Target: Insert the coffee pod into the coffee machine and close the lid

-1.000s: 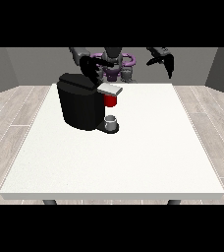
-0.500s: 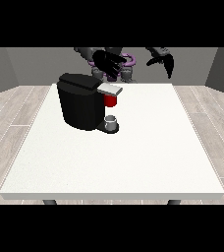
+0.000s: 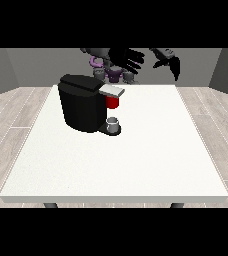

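The black coffee machine (image 3: 83, 102) stands on the left half of the white table (image 3: 151, 150), its grey lid (image 3: 111, 91) lying flat and sticking out to the right. Under the lid is a red thing at the machine (image 3: 113, 102). A small grey thing (image 3: 114, 125) sits on the machine's base below it. The hand at the view's left (image 3: 127, 59) hovers above and behind the machine, fingers spread, holding nothing. The hand at the view's right (image 3: 167, 61) hangs over the table's far edge with its fingers pointing down, also holding nothing.
The robot's torso (image 3: 113, 72) stands behind the table's far edge. Grey wood flooring (image 3: 16, 110) surrounds the table. The table's right half and its near part are bare white surface.
The hand at the view's left has moved to the right and slightly up, away from the machine's top, with its fingers spread wider. The other hand has barely shifted.
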Controlling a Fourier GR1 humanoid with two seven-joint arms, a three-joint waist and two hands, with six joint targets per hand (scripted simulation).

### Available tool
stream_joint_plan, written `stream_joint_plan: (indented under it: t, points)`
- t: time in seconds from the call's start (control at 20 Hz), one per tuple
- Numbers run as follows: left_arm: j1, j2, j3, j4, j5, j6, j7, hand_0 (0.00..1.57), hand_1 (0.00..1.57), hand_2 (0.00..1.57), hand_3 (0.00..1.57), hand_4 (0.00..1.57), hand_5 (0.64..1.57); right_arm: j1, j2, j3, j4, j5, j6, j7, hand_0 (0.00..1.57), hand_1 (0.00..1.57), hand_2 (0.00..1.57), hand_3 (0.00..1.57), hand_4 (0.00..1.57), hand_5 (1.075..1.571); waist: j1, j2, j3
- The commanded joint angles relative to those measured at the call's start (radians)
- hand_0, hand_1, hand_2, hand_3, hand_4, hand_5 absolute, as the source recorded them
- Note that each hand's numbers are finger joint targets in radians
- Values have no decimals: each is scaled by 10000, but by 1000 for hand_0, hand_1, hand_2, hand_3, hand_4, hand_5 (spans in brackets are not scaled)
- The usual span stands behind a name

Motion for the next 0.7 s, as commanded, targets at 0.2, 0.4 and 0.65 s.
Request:
stream_joint_plan:
  t: [0.2,0.4,0.65]
  points:
    - [-808,-454,-468,-315,-255,505,498,0,0,0,0,429,1571,-1370,356,97,750,622,-711,118,0,0,0,0,146,1571,511,628,1]
    - [-434,-55,-217,-227,305,-264,-25,0,0,0,0,444,1571,-2021,-361,-229,963,531,-160,127,0,0,0,0,0,1571,876,807,-1]
    - [-842,219,42,12,359,-256,-215,0,0,0,0,426,1571,-2558,-17,-33,1266,834,-370,311,0,0,0,0,0,1571,1020,1078,-2]
